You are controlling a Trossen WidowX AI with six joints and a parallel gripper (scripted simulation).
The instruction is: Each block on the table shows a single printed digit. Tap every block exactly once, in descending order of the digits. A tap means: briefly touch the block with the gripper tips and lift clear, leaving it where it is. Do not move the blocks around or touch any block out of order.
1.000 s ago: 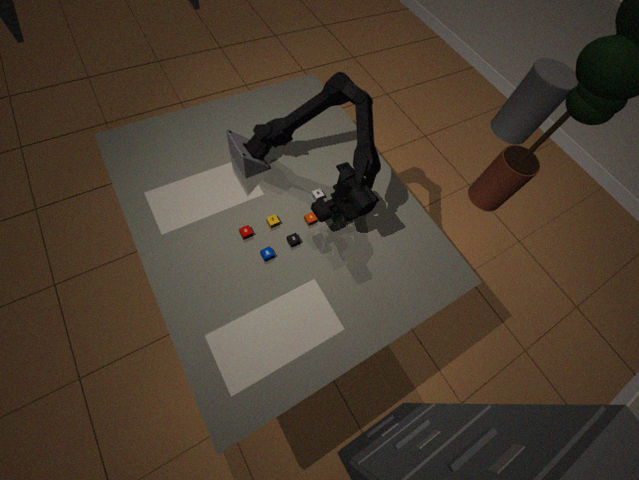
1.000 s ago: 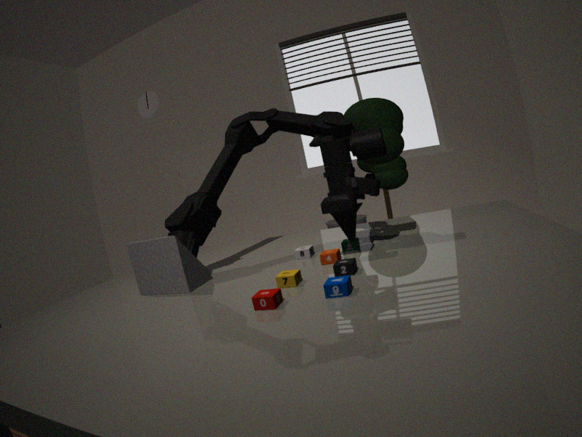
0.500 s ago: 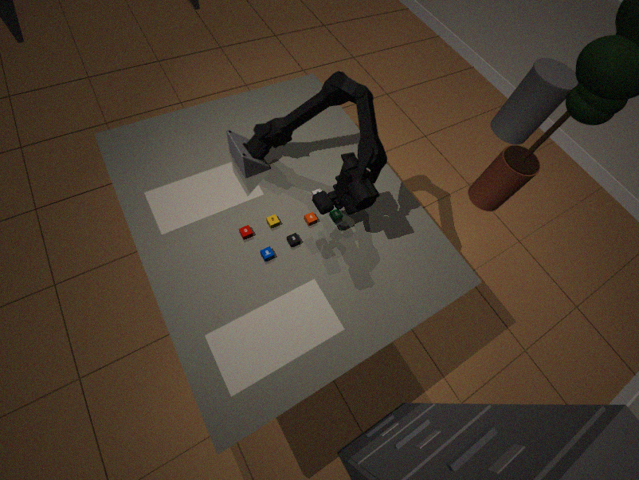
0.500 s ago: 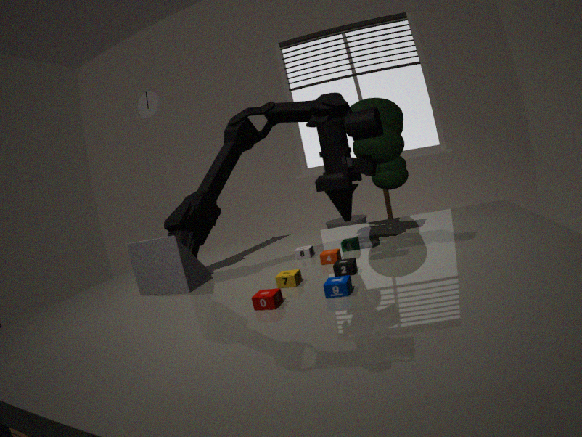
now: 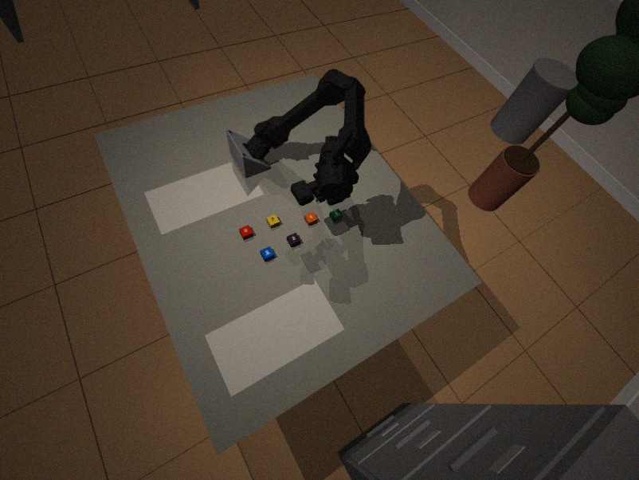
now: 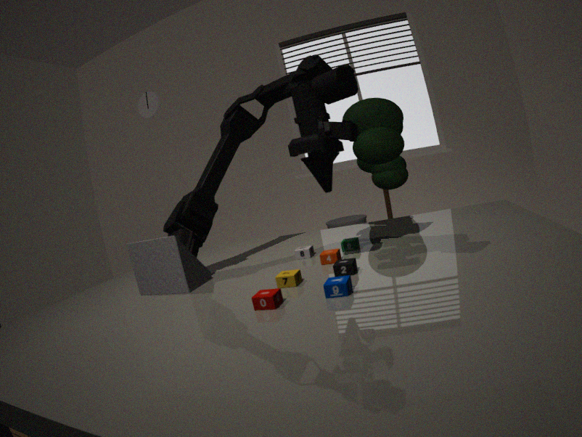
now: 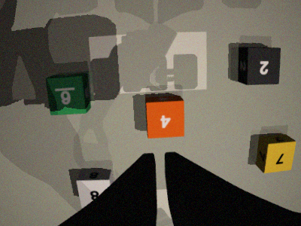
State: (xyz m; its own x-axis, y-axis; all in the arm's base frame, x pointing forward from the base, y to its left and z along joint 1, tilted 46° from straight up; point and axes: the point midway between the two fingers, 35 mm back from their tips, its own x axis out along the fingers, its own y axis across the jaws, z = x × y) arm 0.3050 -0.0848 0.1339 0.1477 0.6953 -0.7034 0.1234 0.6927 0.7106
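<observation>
The gripper point(image 5: 320, 197) point(image 6: 328, 190) point(image 7: 159, 163) is held above the table point(image 5: 180, 278) point(image 6: 141, 371) point(image 7: 217, 173), with its fingers drawn together to a narrow gap and nothing clamped between them. The tips are pointed downward and kept clear of every block. In the wrist view, the orange block point(image 5: 310, 218) point(image 6: 329, 256) point(image 7: 165, 119), marked 4, is seen at twelve o'clock from the tips.

From the orange block in that view, the green block point(image 5: 335, 215) point(image 6: 350, 244) point(image 7: 68, 94), marked with an underlined 6, is placed between nine and ten o'clock. The black block point(image 5: 293, 239) point(image 6: 345, 267) point(image 7: 259, 65), marked 2, is found at two o'clock, and the yellow block point(image 5: 272, 221) point(image 6: 288, 278) point(image 7: 278, 156), marked 7, between three and four. The white block point(image 6: 304, 252) point(image 7: 90, 191), marked 8, is seen between seven and eight o'clock, partly covered by a finger; it is hidden in the top view.

In the top view, the blue block point(image 5: 267, 253) point(image 6: 337, 287), marked with an underlined 9, is set at eight o'clock from the black one, and the red block point(image 5: 246, 231) point(image 6: 266, 299), marked 0, at nine o'clock, farther off. All seven blocks are rested on the table, apart from one another. The black arm point(image 5: 354, 113) point(image 6: 215, 162) is mounted on a grey wedge-shaped base point(image 5: 253, 167) point(image 6: 157, 270), placed at about ten o'clock from the orange block there.
</observation>
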